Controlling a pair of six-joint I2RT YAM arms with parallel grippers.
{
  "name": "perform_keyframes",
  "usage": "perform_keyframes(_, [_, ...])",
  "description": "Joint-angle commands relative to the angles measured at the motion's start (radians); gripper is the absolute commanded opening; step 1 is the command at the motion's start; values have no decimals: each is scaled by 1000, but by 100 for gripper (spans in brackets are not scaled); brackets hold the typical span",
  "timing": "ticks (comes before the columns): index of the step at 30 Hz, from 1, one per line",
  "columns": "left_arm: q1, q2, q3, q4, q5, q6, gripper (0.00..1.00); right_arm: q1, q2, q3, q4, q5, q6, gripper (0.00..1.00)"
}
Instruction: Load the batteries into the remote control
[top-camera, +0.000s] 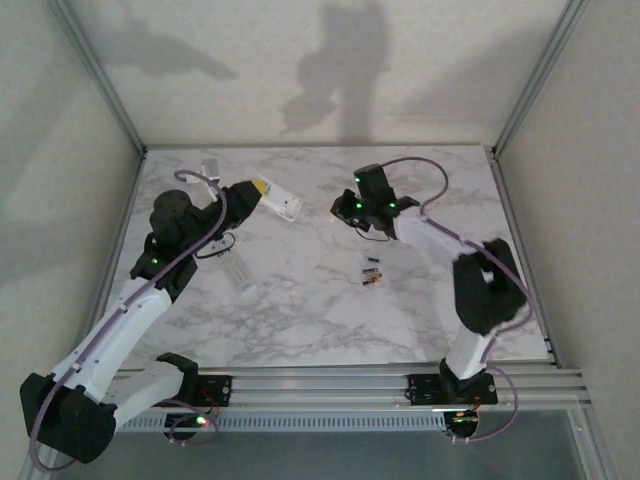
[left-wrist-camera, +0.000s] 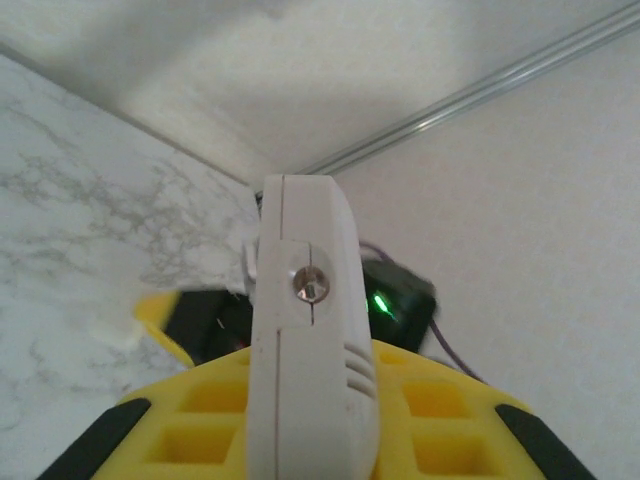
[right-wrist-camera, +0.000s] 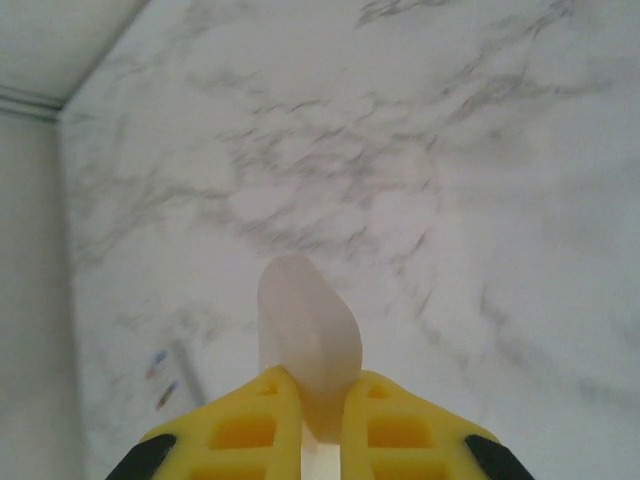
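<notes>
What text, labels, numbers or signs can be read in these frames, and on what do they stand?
Nothing can be read in any view.
On the batteries: coloured bands, any print too small.
On the slim remote: any marks too small.
On the white casing: a screw and grooves, no lettering.
On the pale piece: blank.
On the strip near the wall: red and blue marks, too blurred.

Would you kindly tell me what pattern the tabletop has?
The tabletop is white marble with grey veins, clearest in the top external view.
</notes>
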Motion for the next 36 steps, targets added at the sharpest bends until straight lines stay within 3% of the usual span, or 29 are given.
perform_keyframes(1, [10, -28, -71, 33, 60, -47, 0, -21, 144, 109, -35, 33, -72, 0])
perform_keyframes(8, [30, -85, -115, 11, 37, -88, 0, -61, 305, 161, -28, 15, -42, 1])
perform_keyframes(15, [32, -149, -188, -50, -20, -126, 0, -87, 227, 63, -87, 37, -65, 42])
perform_keyframes(20, [32, -182, -242, -29, -12, -155, 0, -75, -59, -49, -119, 68, -250, 53])
perform_keyframes(25, [30, -219, -218, -82, -6, -94, 0, 65, -397, -152, -152, 71, -637, 71])
perform_keyframes(27, [28, -227, -218, -82, 2, -87, 0, 137, -491, -161, -171, 53, -745, 94])
perform_keyframes(28, [29, -228, -218, -79, 7, -87, 0, 178, -525, -162, -172, 29, -798, 99])
perform_keyframes(32, [20, -230, -200, -63, 14, -86, 0, 312, -542, -116, -172, -14, -935, 99])
perform_keyframes(36, [14, -219, -166, -65, 52, -90, 0, 380, -463, -58, -128, -37, -1054, 99])
